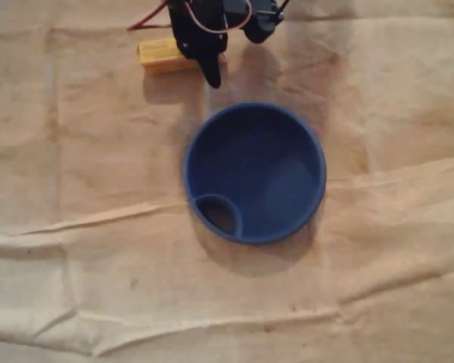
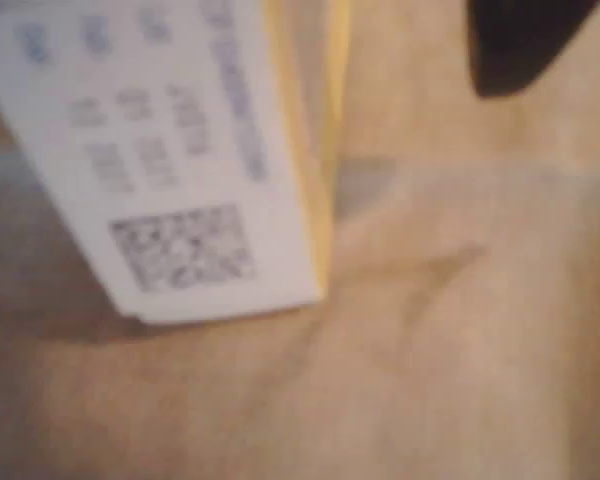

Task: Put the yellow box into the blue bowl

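yellow box (image 1: 163,54) lies on cloth (image 1: 98,189) at 11 o'clock of the blue bowl (image 1: 257,162), its 3 o'clock end under the gripper (image 1: 206,64), jaws look spread, not yet pinching it; centre them across its narrow sides, close, lift above the rim before swinging toward 5 o'clock

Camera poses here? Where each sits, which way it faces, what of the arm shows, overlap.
Overhead view: above the table, facing straight down on the cloth, blue bowl centred; black fingers at the top edge.
Wrist view: on the arm, close above the cloth, facing the white label of the yellow box; one dark finger top right.
Shared: yellow box, cloth, fingers.
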